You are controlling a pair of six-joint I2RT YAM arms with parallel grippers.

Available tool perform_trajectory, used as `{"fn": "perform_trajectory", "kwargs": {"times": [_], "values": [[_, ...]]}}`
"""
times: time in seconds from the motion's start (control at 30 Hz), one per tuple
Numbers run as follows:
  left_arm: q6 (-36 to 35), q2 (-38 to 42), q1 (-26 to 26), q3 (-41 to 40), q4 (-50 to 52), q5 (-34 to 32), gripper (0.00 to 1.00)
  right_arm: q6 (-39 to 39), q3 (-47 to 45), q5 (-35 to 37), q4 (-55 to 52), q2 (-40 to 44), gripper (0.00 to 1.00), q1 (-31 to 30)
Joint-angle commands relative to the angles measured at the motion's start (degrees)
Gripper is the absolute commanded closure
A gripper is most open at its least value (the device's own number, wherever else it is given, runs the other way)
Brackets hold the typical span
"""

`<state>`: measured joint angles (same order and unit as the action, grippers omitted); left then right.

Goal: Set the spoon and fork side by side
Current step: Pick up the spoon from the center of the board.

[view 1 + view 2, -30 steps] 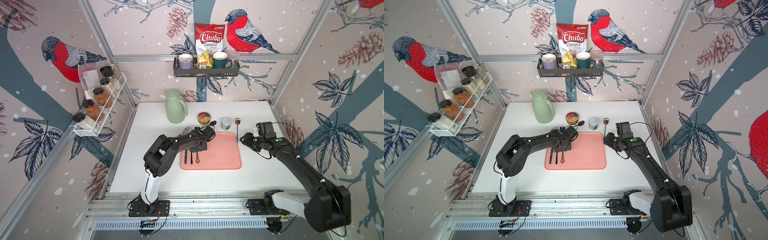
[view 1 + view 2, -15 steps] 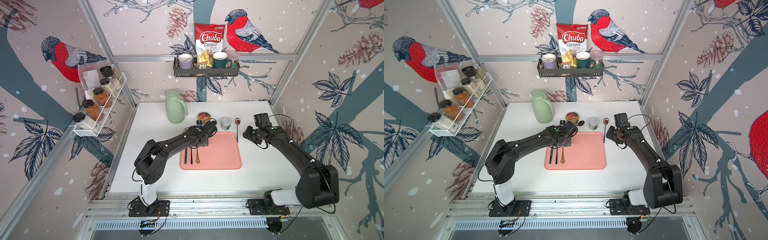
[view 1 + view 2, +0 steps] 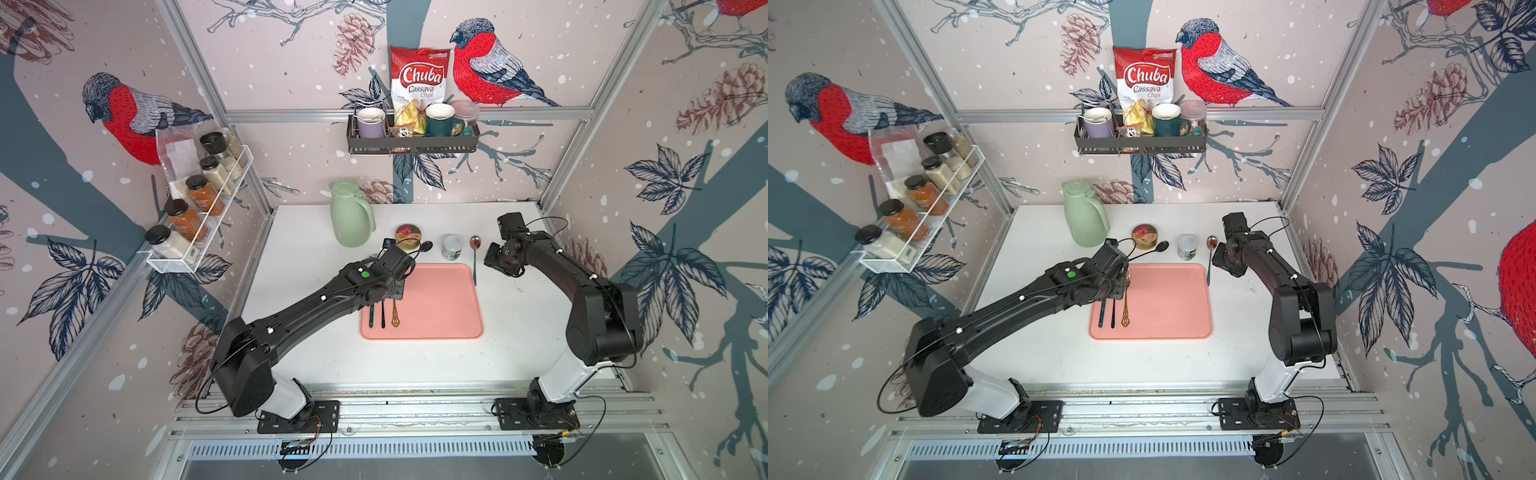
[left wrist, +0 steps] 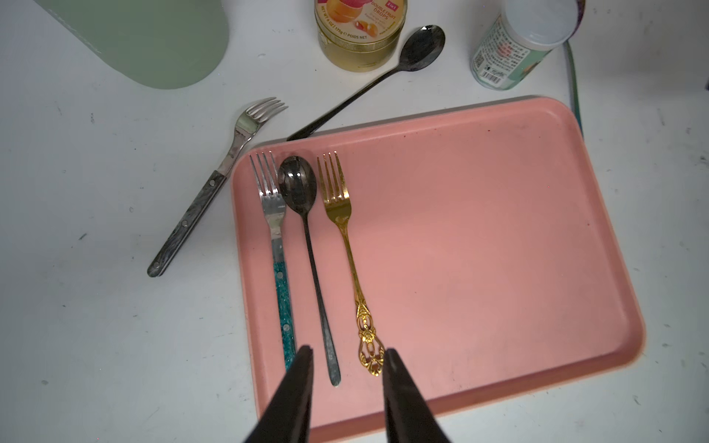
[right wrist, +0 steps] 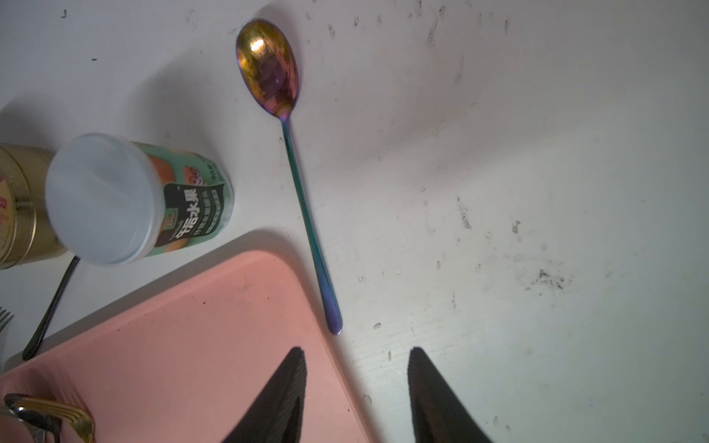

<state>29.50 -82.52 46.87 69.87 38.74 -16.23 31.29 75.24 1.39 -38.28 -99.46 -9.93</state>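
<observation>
Since a second ago left gripper (image 4: 347, 351) has opened; jaws spread, empty, above the handle ends. Grey fork (image 4: 215, 180) lies on table (image 4: 96, 191) off the far-left corner of tray (image 4: 479, 230), unplaced. Along its left edge teal fork (image 4: 274, 218), black spoon (image 4: 312, 261), gold fork (image 4: 347, 245) lie parallel, close: done, I'd say. Second black spoon (image 4: 368, 88) sits off the far edge. Far right: right gripper (image 5: 356, 349), jaws spread, empty, hovers by rainbow spoon (image 5: 303, 191) beside the right edge: probably next.

Chip bag (image 3: 419, 81): "Chuba Cassava Chips". Gold tin (image 4: 358, 46): "Double Fruit Drops", seemingly "175g". White-lidded cup (image 5: 192, 207): "午后水果".
</observation>
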Motion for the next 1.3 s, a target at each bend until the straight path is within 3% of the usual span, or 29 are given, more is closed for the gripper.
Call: {"fn": "perform_trajectory", "kwargs": {"times": [0.0,0.43,0.8,1.1,1.27], "values": [[-4.09,4.67,0.06,-2.85,-3.12,2.51,0.65,-1.28,2.17,-0.34,-1.45,-2.48,0.54,0.93],[-4.75,16.33,0.04,-13.14,-7.12,0.17,0.68,-1.87,8.84,-4.29,-1.34,-12.67,0.53,0.39],[-4.79,15.56,-0.02,-11.72,-5.53,-0.97,0.68,-1.73,14.45,-5.45,-2.14,-20.75,0.59,-0.20],[-4.47,16.13,-0.03,-12.51,-5.39,-2.04,0.68,-2.77,18.46,-1.75,-5.20,-23.66,0.60,-1.97],[-4.54,16.83,-0.03,-12.91,-5.02,-2.77,0.68,-3.51,19.58,-1.63,-5.93,-25.05,0.72,-1.93]]}}
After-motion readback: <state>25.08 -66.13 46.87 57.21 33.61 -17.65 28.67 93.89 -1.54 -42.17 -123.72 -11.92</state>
